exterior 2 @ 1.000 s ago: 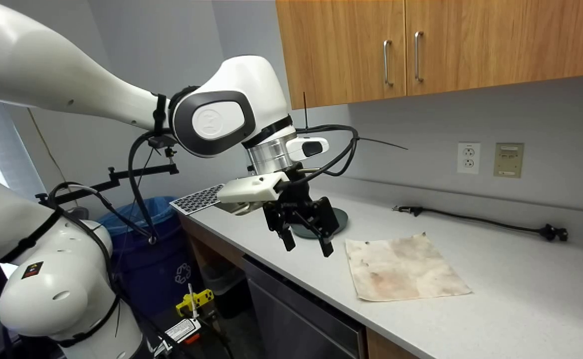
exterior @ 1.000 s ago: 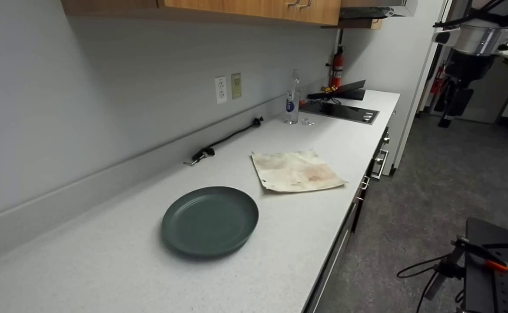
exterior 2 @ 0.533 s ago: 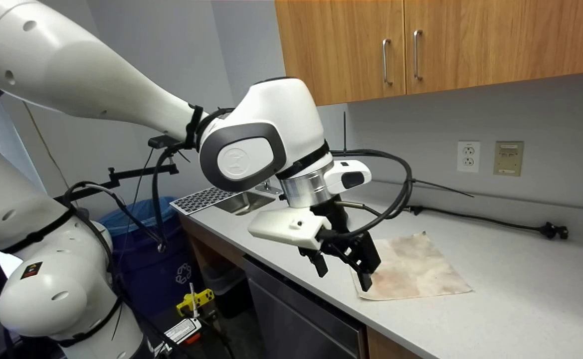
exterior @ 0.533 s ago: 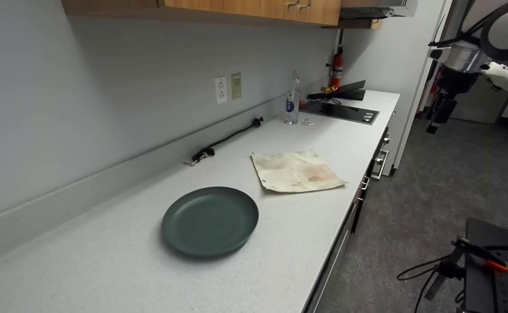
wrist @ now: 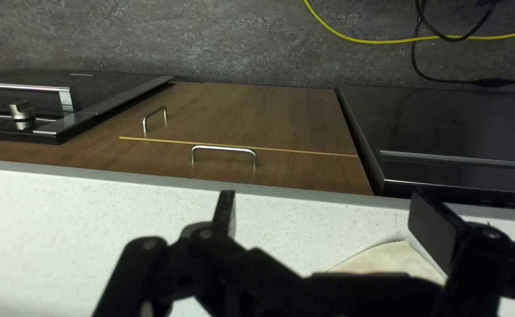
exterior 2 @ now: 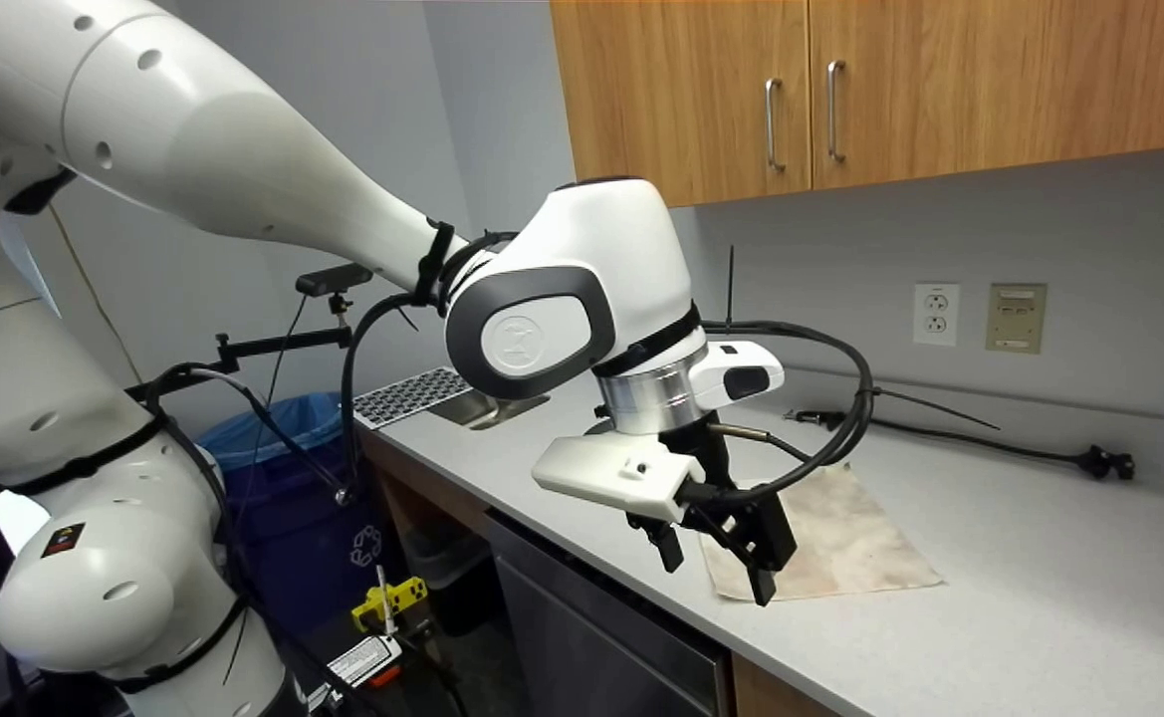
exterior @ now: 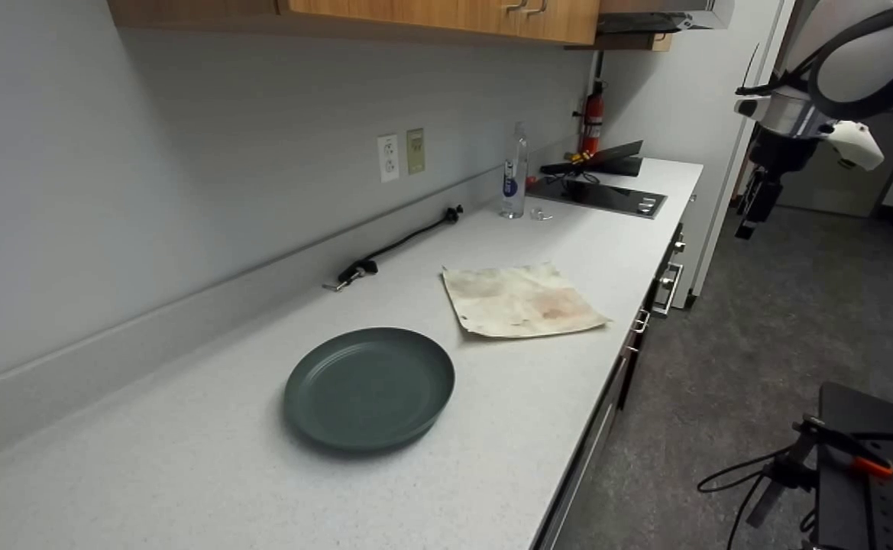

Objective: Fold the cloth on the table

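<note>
A: Where is the cream square cloth with brown stains (exterior: 522, 302)?

B: Spread flat and unfolded on the speckled white table (exterior: 209, 473), one corner near the drawer-side edge. Near it, not touching, sits a round dark-green plate (exterior: 370, 391).

A: Can you see the whole cloth?

B: Not everywhere. In an exterior view the black two-fingered gripper (exterior 2: 719, 578) and a loop of black cable (exterior 2: 857, 423) hide part of it. In the wrist view just one corner shows, the gripper's blurred linkage covering more.

A: Is the gripper grasping anything?

B: It's released. In the wrist view its dark fingers (wrist: 433, 231) stand wide apart, with the table showing between them. It hangs apart from the cloth; whether over the table or past the drawer-side edge, I can't tell.

A: And the rest of the arm?

B: In both exterior views the glossy white robot arm (exterior 2: 263, 179) is cut off by the border.

A: What lies along the wall-side edge?

B: A thin, bent black rod (exterior: 409, 238) with a metal clamp, then a clear plastic bottle with a blue label (exterior: 513, 183), its lettering hard to read. Just beside the bottle is a small clear piece (exterior: 540, 215), too small to identify. Towards the far end is a flat black cooktop (exterior: 606, 197).
</note>
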{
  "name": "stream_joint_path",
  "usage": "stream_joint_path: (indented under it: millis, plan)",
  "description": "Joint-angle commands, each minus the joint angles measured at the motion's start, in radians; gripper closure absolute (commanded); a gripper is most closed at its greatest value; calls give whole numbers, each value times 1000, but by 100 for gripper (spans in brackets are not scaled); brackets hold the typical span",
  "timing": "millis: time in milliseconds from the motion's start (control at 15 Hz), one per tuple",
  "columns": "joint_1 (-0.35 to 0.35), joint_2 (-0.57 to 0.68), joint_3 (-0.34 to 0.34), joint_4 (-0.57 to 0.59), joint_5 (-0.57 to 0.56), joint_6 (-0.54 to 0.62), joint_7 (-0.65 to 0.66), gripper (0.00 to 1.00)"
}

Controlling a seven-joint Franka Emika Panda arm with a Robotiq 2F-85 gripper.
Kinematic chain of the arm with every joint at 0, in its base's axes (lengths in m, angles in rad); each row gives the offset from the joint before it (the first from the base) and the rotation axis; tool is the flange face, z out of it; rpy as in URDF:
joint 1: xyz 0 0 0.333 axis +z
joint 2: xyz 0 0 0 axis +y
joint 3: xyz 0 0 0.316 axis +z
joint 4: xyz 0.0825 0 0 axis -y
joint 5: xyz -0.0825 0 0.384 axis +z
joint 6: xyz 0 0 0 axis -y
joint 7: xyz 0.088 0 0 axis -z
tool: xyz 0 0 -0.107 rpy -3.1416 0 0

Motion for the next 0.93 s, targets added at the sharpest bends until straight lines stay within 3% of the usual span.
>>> stream_joint_path:
  millis: [0, 467, 867]
  plan:
    - [-41, 0, 47, -2, -12, 9, 11, 0]
    - [14, -18, 159, 0, 43, 6, 22, 0]
    - [80, 80, 213, 24, 226, 94, 63, 0]
